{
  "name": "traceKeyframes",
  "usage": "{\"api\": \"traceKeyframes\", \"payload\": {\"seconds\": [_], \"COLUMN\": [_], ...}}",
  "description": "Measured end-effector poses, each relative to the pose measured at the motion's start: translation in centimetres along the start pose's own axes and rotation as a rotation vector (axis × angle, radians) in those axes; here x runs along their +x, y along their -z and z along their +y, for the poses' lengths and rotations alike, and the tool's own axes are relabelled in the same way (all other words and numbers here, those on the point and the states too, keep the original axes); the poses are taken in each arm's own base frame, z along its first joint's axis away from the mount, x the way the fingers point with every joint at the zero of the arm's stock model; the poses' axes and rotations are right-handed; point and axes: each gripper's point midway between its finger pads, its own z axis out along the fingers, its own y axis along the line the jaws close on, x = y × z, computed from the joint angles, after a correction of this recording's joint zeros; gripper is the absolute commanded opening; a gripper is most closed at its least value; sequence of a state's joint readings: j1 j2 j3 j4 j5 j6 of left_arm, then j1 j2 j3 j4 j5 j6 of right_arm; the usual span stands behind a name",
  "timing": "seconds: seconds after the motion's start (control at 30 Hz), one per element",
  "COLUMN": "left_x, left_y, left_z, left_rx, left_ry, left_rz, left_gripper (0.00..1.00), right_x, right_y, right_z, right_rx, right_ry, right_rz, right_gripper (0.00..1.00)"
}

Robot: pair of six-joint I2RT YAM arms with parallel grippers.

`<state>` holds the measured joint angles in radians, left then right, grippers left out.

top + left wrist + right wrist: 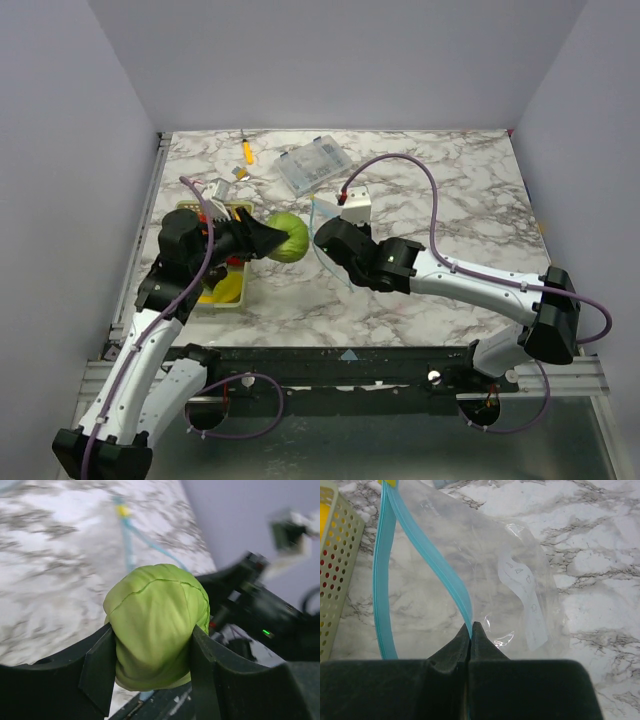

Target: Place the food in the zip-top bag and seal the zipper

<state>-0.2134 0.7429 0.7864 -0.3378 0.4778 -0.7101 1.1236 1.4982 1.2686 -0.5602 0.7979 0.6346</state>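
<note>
Between the two black fingers (97,675) of the left claw (152,667) sat a green toy cabbage (157,620), squeezed on both flanks. The claw stood open only as wide as the toy and touched nothing else. The cabbage was rounded and pale green, with a matte skin and shallow moulded leaf seams curving over its top, and it bulged above and below the finger pads.

From above, the left claw (272,240) and its cabbage (289,238) lay just beside the right claw (322,232), which faced them across a small gap.

The right claw (471,630) was pinched fully shut on the zipper (427,560), its tips meeting with the blue strip nipped between them. Ahead of these tips the strip ran away leftward to the yellow slider, where it met the other strand, bowing back on the claw's left, so the mouth of the bag (495,555) gaped. The bag was clear, thin and crinkled. It hung from the right claw above the marbled bench (600,540) and carried a pale label (527,605) with faint marks on it.

Left of the right claw, just beside the bowed strand, stood a yellow-green perforated basket (340,565), with yellow and red showing through its holes. Beyond both claws lay a clear box (313,167).
</note>
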Motion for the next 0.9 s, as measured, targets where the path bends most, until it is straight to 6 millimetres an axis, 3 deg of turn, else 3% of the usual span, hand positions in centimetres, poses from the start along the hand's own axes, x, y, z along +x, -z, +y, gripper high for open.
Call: {"api": "traceKeyframes", "payload": {"seconds": [0.07, 0.17, 0.3, 0.4, 0.67, 0.9], "left_x": [0.9, 1.9, 2.1, 2.3, 3.7, 3.7], "left_y": [0.1, 0.8, 0.6, -0.3, -3.3, -4.2], "left_z": [-3.8, -7.9, -9.9, -9.7, -6.3, -3.8], "left_rx": [0.168, 0.359, 0.465, 0.477, 0.373, 0.221], "left_ry": [-0.053, -0.101, -0.107, -0.077, 0.020, 0.019], "left_rz": [0.037, 0.068, 0.081, 0.083, 0.101, 0.097], "left_gripper": [0.27, 0.26, 0.24, 0.22, 0.21, 0.18], "right_x": [-0.1, -0.2, -0.4, -0.7, -1.6, -3.2], "right_y": [0.0, 0.0, 0.2, 0.4, 1.8, 2.9], "right_z": [0.2, 0.6, 0.7, 0.2, 0.8, 1.9], "right_rx": [-0.009, -0.024, -0.041, -0.040, -0.132, -0.212], "right_ry": [-0.007, -0.018, -0.040, -0.069, -0.186, -0.267], "right_rz": [-0.001, -0.004, -0.009, -0.016, -0.038, -0.066], "right_gripper": [0.01, 0.01, 0.01, 0.01, 0.01, 0.00]}}
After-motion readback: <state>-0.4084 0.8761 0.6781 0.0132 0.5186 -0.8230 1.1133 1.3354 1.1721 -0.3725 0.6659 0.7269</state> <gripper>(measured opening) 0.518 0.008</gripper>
